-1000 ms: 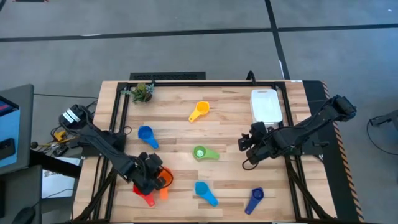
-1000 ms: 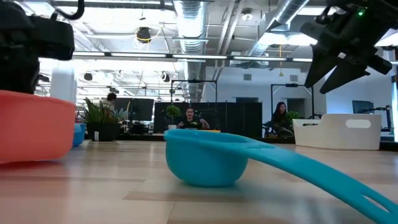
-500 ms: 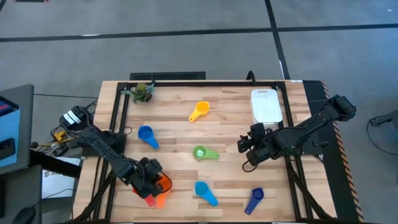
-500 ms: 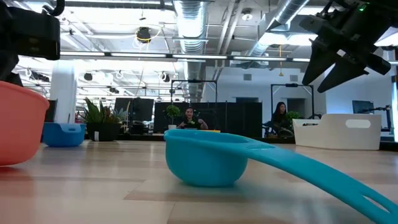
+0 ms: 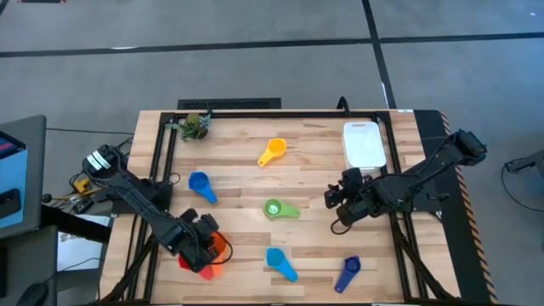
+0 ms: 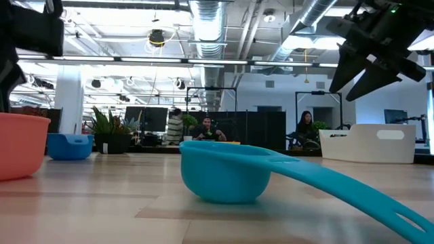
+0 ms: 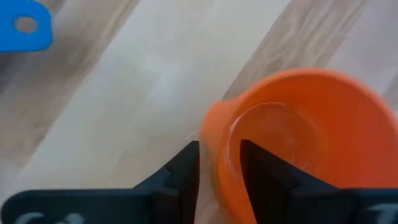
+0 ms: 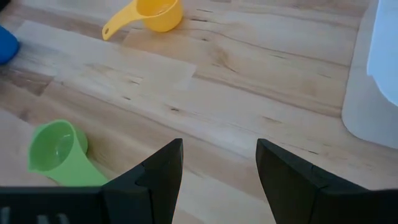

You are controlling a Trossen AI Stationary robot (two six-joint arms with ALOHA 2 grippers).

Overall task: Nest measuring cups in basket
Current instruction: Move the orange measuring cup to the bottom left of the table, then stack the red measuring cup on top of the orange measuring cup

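Observation:
The orange measuring cup [image 5: 218,250] stands upright on the table near the front left, and a red piece [image 5: 187,262] shows beside it. My left gripper [image 7: 219,163] is open above it. One finger [image 7: 256,171] is inside the bowl and the other [image 7: 185,171] is outside, with the cup's wall [image 7: 217,146] between them. My right gripper [image 5: 338,204] hangs open over the table's right half, holding nothing. Its wrist view shows the green cup [image 8: 57,149], the yellow cup [image 8: 149,14] and the white basket [image 8: 376,81]. The basket [image 5: 364,144] sits at the far right. My left gripper comes slanting down from above and stands astride the orange cup's wall [image 7: 217,146] on the side nearest it. I cannot tell whether either finger touches the wall. The cup's bowl [image 6: 19,146] rests on the table.
Other cups lie loose on the wood: a blue one [image 5: 200,185], a light blue one [image 5: 279,262] and a dark blue one [image 5: 348,272]. A small green plant [image 5: 195,126] sits at the far left corner. A black frame [image 5: 255,110] runs around the table.
The orange cup has settled. It was tilted and close to the low camera, and it now stands upright on the table, a little farther toward the left edge. My left gripper has tipped and shifted slightly the same way.

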